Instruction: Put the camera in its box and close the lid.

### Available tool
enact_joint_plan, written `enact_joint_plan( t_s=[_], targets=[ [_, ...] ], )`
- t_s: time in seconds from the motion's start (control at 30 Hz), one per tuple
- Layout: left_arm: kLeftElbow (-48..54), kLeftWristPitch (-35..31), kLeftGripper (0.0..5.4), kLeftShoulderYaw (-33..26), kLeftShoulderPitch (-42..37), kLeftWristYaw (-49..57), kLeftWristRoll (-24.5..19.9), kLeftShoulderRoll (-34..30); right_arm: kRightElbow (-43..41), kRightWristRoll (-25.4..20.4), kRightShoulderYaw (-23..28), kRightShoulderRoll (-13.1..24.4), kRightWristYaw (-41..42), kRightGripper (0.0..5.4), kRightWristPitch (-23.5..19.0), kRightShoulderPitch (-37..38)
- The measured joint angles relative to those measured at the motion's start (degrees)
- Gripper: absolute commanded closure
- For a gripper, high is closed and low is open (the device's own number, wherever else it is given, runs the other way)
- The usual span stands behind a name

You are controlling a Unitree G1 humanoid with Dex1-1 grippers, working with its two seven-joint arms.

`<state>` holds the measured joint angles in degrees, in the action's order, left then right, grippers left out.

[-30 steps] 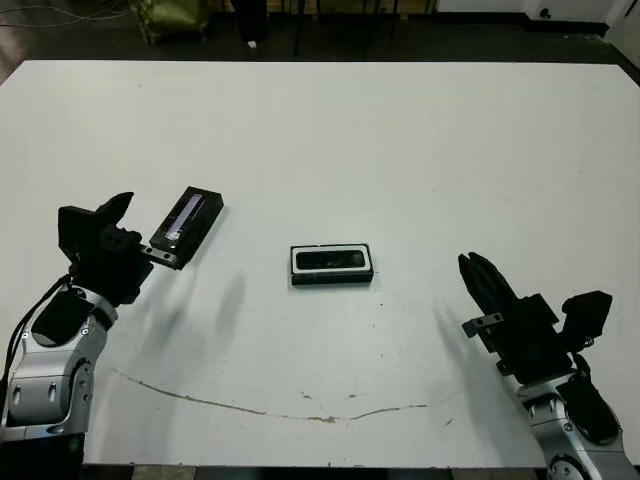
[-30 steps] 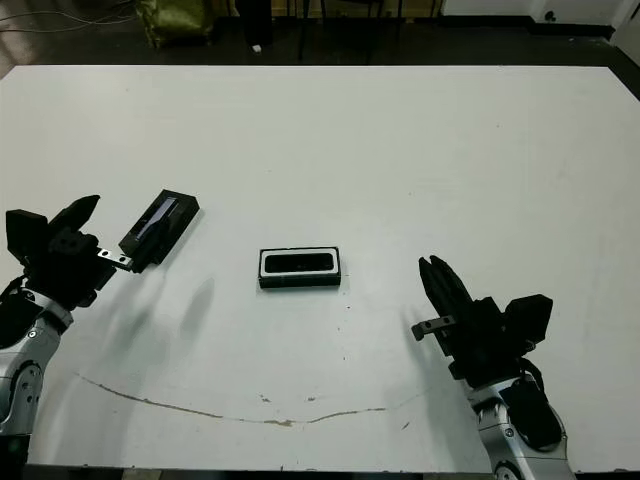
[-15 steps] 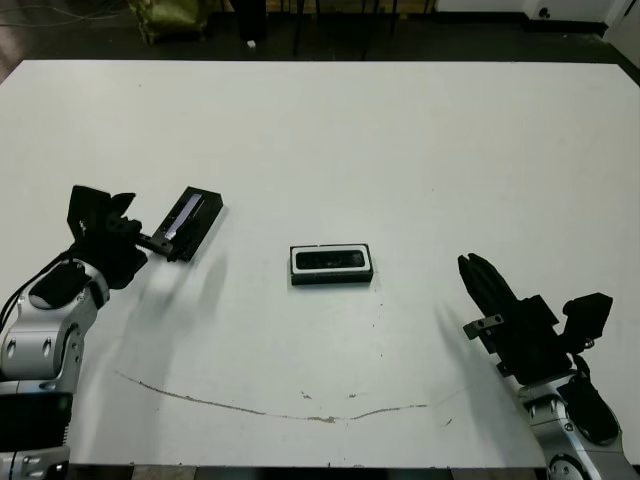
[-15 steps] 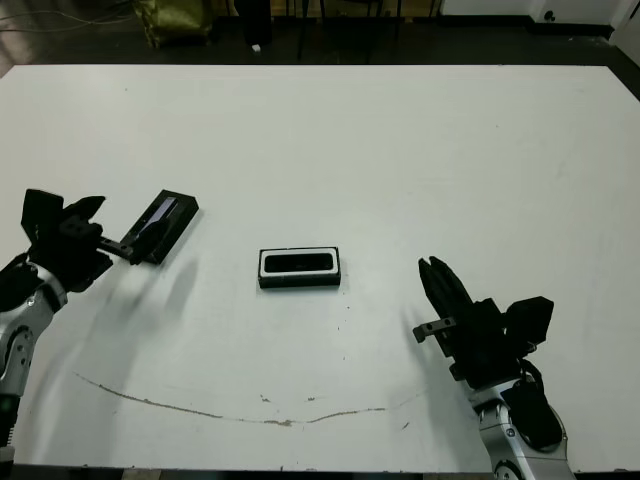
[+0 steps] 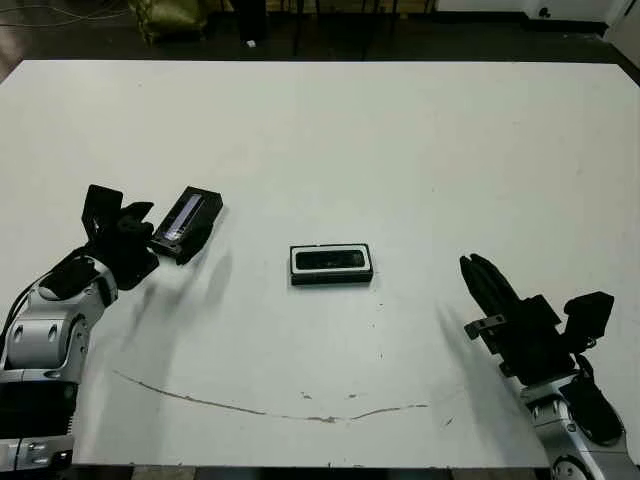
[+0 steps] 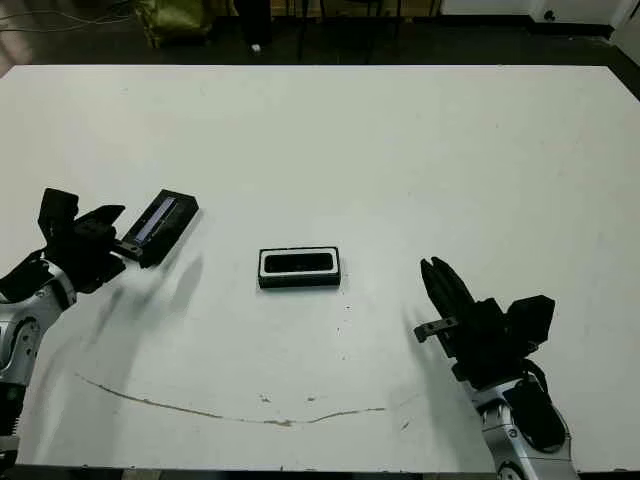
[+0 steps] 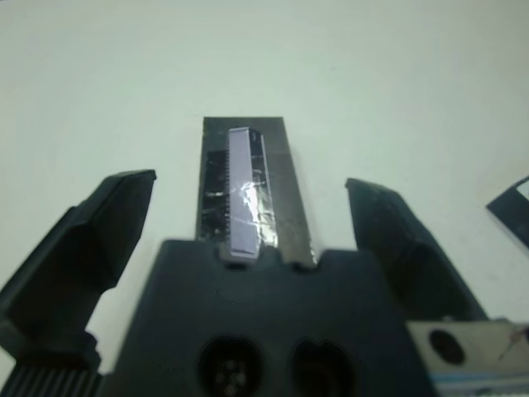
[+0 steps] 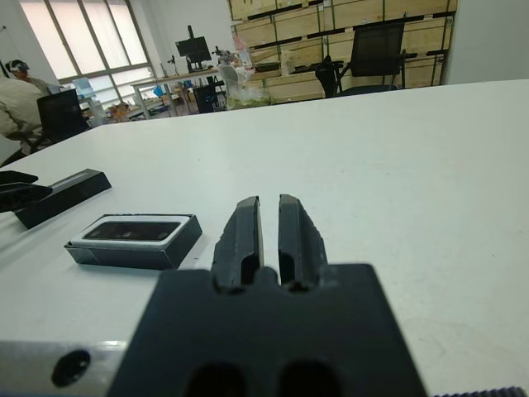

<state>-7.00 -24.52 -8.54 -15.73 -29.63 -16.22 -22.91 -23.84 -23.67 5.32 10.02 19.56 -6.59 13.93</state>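
Note:
The lid (image 5: 188,222), black with a pale shiny strip, lies on the table at the left. My left gripper (image 5: 124,208) is open at its near end. In the left wrist view the lid (image 7: 248,186) runs out between the two spread fingers (image 7: 107,223), and neither touches it. The box (image 5: 331,265) sits mid-table with its white lining showing, and the camera (image 5: 331,260) lies inside it as a dark bar. My right gripper (image 5: 483,282) is shut and empty, low over the table to the right of the box (image 8: 132,241).
A thin brownish crack line (image 5: 260,405) runs across the table near the front edge. Beyond the far edge there are chairs, shelves and a seated person (image 8: 21,91). Open tabletop lies between the lid and the box.
My left gripper has turned and drawn in closer behind the lid's near end, its fingers now spread to either side. The lid, the box and the right arm have stayed in place.

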Motion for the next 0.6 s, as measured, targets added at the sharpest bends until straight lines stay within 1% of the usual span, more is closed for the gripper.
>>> enact_joint_plan(
  t_s=[0.13,0.23,0.47,0.6],
  targets=[
    [-1.1,0.0,0.01,0.8,-0.1,0.5,1.1,0.0,1.4,-0.1,0.1,0.0,0.7,5.4,0.8,-0.2],
    [-1.7,-0.4,0.01,0.8,-0.1,0.5,1.2,0.0,1.7,-0.5,0.1,0.0,0.9,5.4,0.8,-0.1],
    [-2.1,-3.3,0.01,0.8,-0.5,1.1,1.3,-0.1,-1.0,-0.4,0.1,0.2,0.0,5.4,-0.6,0.2],
    [-2.3,-3.5,0.01,1.3,-0.6,1.5,2.3,-0.1,1.3,-0.5,0.2,0.2,1.2,5.4,1.1,0.0]
  ],
)
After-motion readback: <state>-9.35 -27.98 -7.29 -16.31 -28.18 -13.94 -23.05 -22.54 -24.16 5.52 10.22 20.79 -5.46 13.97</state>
